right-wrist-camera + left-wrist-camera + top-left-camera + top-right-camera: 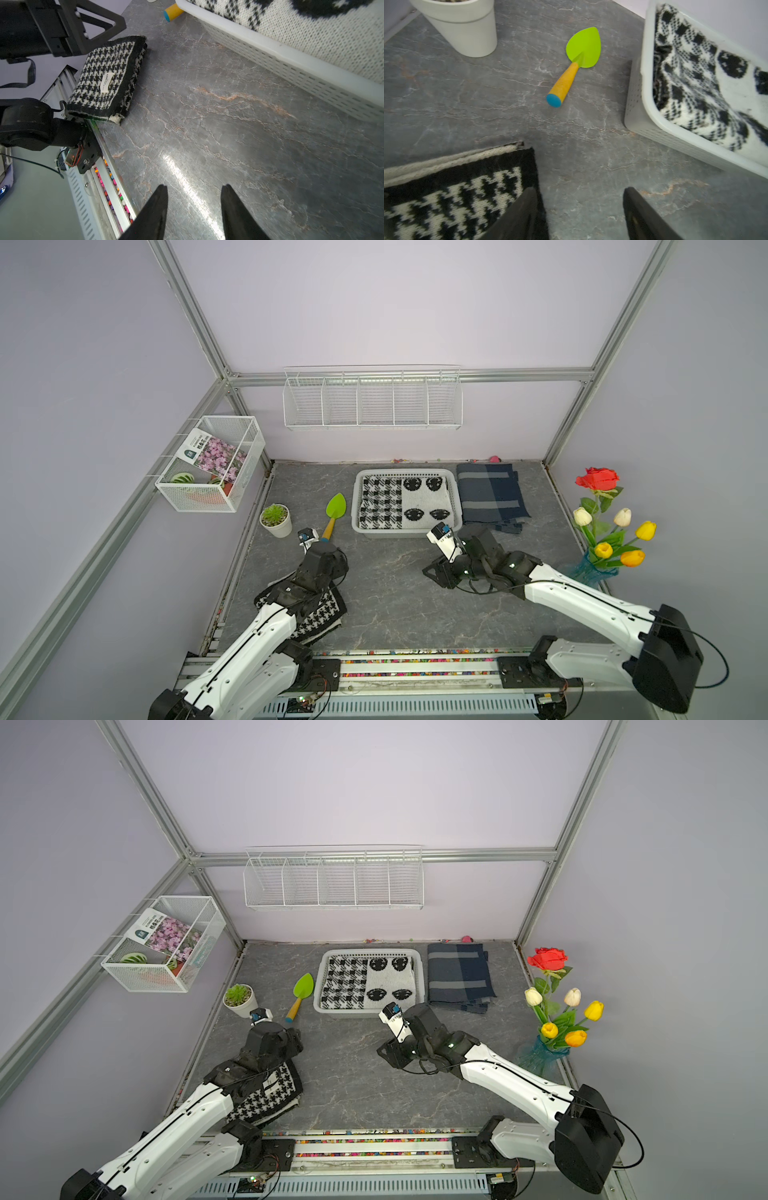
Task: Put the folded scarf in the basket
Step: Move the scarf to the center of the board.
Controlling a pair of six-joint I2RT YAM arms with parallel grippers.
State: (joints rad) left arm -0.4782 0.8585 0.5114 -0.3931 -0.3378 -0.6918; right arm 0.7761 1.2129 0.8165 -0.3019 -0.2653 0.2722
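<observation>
The white perforated basket (407,532) (365,1014) stands at the back middle of the table. A black-and-white knitted scarf (399,502) (365,982) lies flat in it. A folded houndstooth scarf (324,616) (270,1098) (108,76) lies at the front left, partly under my left arm. My left gripper (580,193) is open just past that scarf's (446,197) edge, one finger over its border, with bare table between the jaws. My right gripper (195,187) is open over bare table, in front of the basket's (291,68) near wall.
A folded navy scarf (490,493) lies right of the basket. A green trowel (334,510) (581,52) and a potted succulent (275,520) sit to its left. A vase of flowers (602,531) stands far right. A mesh box (212,468) and a wire rack (372,402) hang on the walls.
</observation>
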